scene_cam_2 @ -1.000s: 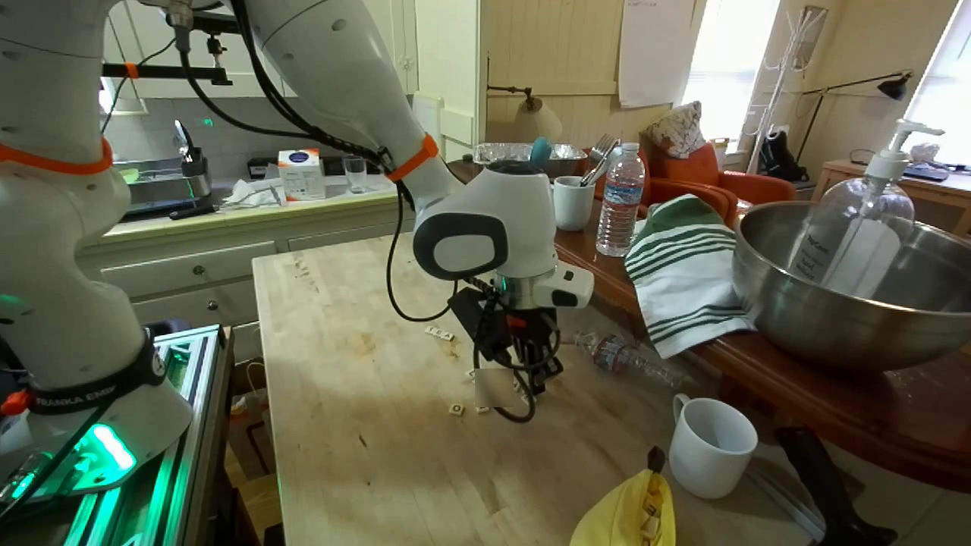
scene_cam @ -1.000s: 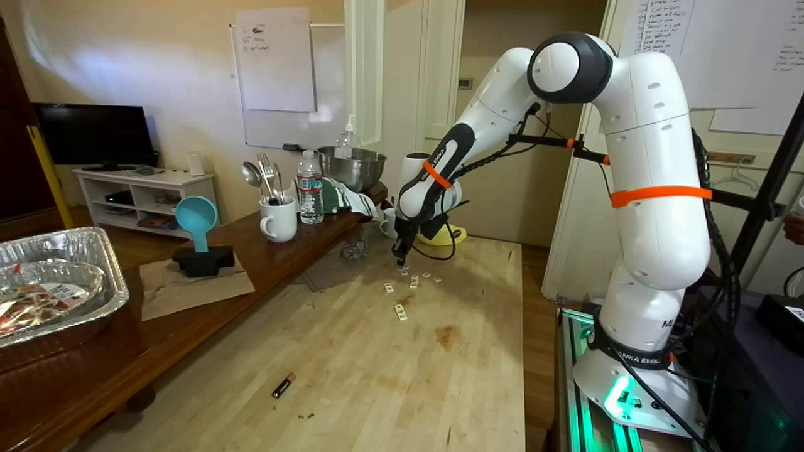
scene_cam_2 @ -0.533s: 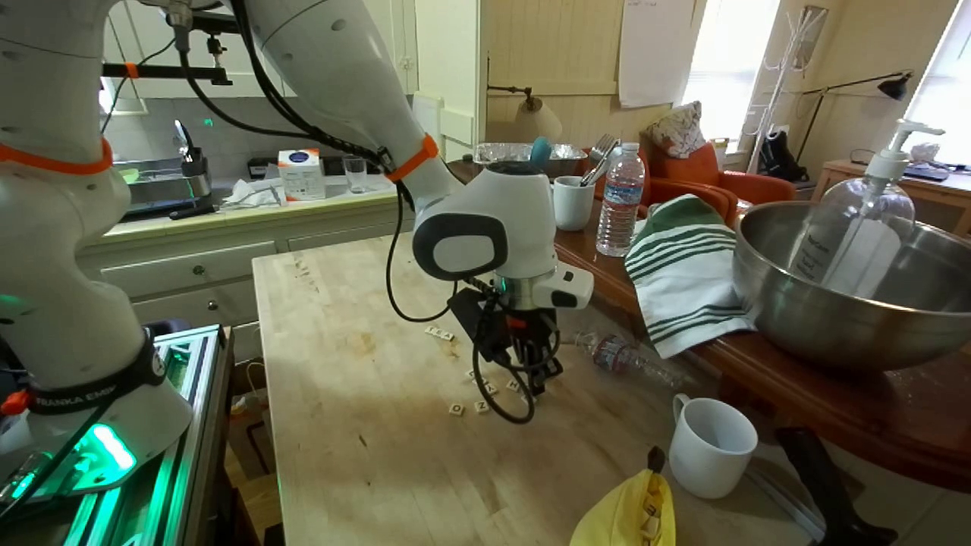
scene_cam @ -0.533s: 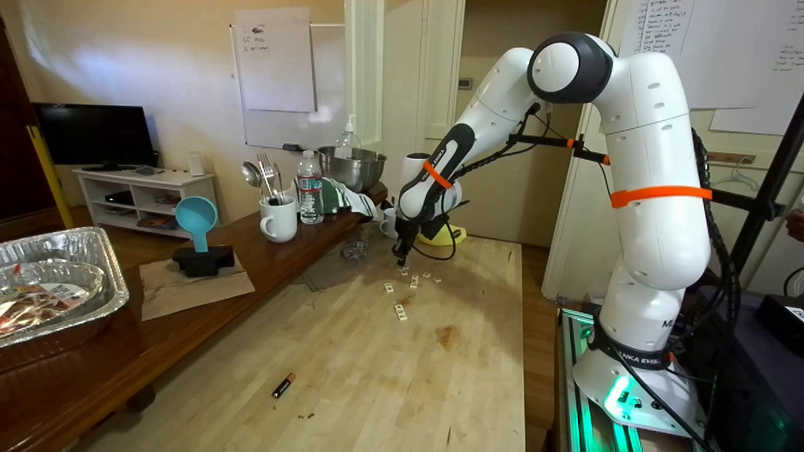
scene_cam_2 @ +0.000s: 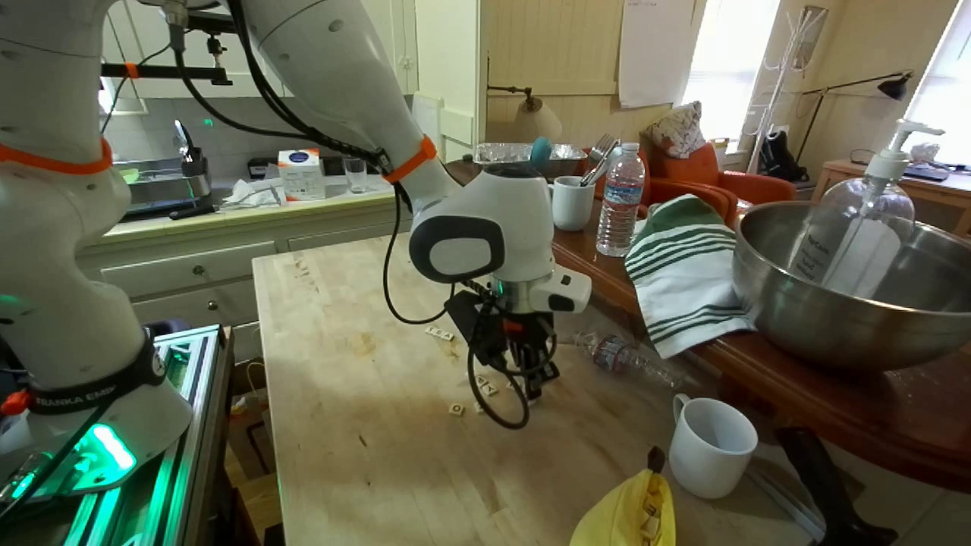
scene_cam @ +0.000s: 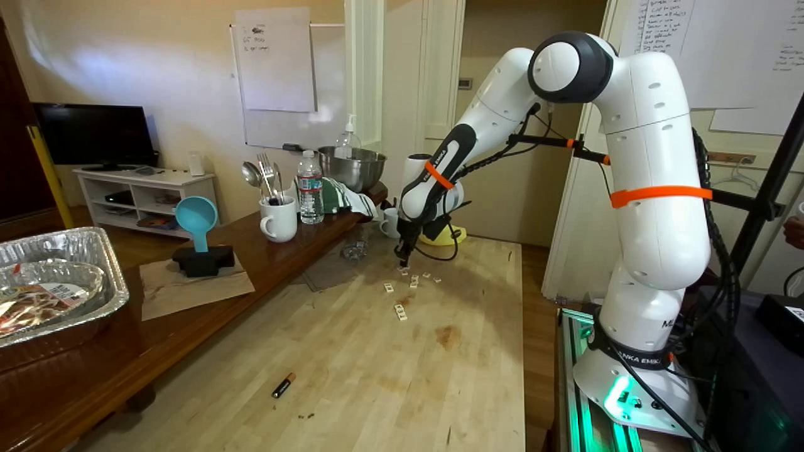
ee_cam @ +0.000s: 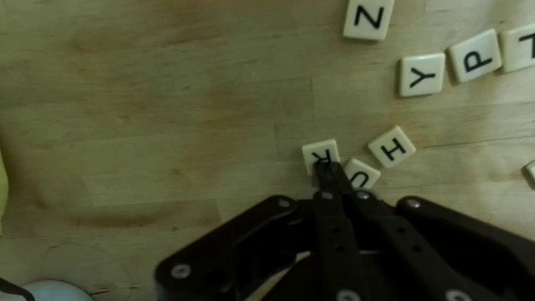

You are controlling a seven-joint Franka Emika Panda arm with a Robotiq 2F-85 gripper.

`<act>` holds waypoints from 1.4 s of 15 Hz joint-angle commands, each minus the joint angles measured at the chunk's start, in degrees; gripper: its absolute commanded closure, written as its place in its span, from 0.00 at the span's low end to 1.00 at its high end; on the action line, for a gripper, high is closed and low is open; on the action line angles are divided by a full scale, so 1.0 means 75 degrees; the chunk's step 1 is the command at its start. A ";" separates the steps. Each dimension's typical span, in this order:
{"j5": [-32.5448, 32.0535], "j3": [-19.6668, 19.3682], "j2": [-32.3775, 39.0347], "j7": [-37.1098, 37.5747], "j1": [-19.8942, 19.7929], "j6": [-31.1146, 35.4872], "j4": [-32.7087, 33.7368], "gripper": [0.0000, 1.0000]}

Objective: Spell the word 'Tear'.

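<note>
Small whitish letter tiles lie flat on the wooden table. In the wrist view I see an R tile (ee_cam: 317, 150), a partly covered tile that looks like U or J (ee_cam: 364, 173), an H tile (ee_cam: 392, 147), a Z tile (ee_cam: 368, 19), a Y tile (ee_cam: 422, 75) and a P tile (ee_cam: 475, 56). A short row of tiles (scene_cam_2: 439, 333) lies apart, also in another exterior view (scene_cam: 401, 312); its letters are too small to read. My gripper (ee_cam: 329, 166) has its fingertips together, covering part of the R tile. Nothing shows between them; contact is unclear. It is low over the tiles in both exterior views (scene_cam: 403, 263) (scene_cam_2: 535, 390).
A yellow banana-like pouch (scene_cam_2: 630, 516) and a white mug (scene_cam_2: 713, 447) stand near the tiles. A crumpled plastic bottle (scene_cam_2: 626, 358) lies by the raised dark wooden counter (scene_cam: 188, 339). A battery (scene_cam: 283, 385) lies on the table. A steel bowl (scene_cam_2: 834, 326) sits on the counter.
The arm has shifted very slightly, a little right in an exterior view and a little left and down in the opposite one. The tiles have not visibly moved.
</note>
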 commanded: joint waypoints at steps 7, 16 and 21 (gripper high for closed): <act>0.0248 0.0188 0.0300 -0.0271 -0.0244 0.0384 0.0070 1.00; 0.0566 0.0577 0.0632 -0.0417 -0.0491 0.0823 0.0312 1.00; 0.0513 0.0696 0.0828 -0.0403 -0.0474 0.0850 0.0566 1.00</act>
